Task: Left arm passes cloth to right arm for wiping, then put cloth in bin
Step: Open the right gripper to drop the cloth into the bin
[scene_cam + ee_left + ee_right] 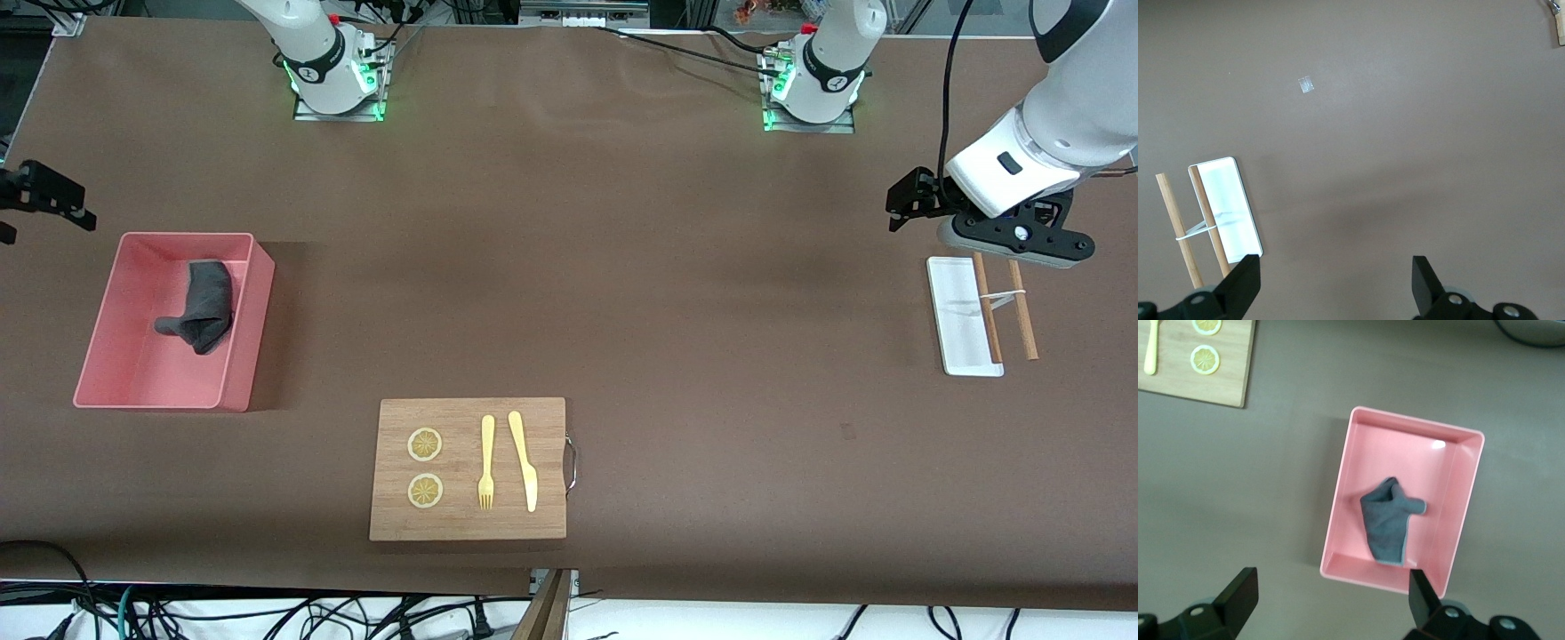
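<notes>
Jaws of both grippers stand wide apart, holding nothing.
Left gripper [1335, 283]: up over bare tabletop at the left arm's end, beside the white tray [963, 316] and two wooden sticks [1005, 305].
Right gripper [1331, 600]: up over the table at the right arm's end, near the bin [143, 373].
Cloth [203, 305]: crumpled inside the bin, dark grey face up, toward the corner nearest the right arm's base.
Wooden cutting board [468, 524]: at the tabletop's camera-side edge.
</notes>
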Motion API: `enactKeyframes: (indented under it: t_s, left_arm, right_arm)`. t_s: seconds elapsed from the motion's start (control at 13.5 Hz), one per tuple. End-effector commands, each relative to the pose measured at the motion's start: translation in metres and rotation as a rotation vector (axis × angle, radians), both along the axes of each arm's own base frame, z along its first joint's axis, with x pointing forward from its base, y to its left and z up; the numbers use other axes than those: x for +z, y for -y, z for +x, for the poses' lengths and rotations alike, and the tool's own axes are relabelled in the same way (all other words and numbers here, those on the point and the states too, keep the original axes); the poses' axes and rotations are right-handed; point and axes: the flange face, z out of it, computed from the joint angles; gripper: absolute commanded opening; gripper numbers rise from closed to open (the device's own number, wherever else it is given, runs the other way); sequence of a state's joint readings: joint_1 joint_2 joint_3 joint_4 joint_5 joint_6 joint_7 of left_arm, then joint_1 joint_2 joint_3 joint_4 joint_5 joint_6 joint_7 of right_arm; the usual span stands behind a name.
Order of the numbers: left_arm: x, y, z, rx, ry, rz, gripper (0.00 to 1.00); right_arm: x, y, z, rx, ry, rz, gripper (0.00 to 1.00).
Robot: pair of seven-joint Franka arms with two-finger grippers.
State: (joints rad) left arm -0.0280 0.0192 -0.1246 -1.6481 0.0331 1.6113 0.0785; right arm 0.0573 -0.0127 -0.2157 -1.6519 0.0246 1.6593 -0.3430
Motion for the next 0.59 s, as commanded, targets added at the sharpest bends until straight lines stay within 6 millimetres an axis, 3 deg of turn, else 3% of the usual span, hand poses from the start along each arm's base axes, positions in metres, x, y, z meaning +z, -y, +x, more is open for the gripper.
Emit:
enactKeyframes:
  t_s: [0.0, 0.3, 0.52]
  left_arm:
    - [0.005, 0.000, 0.002, -0.011, 0.014, 0.025, 1.00]
    - [0.005, 0.000, 0.002, -0.009, 0.014, 0.025, 1.00]
    - [0.005, 0.000, 0.002, -0.011, 0.014, 0.025, 1.00]
  right_arm:
    - [0.006, -0.008, -0.014, -0.136, -0.036, 0.010, 1.00]
    - [0.008, -0.044, -0.018, -0.209, -0.084, -0.002, 1.00]
    - [0.006, -0.044, -0.017, -0.203, -0.088, -0.017, 1.00]
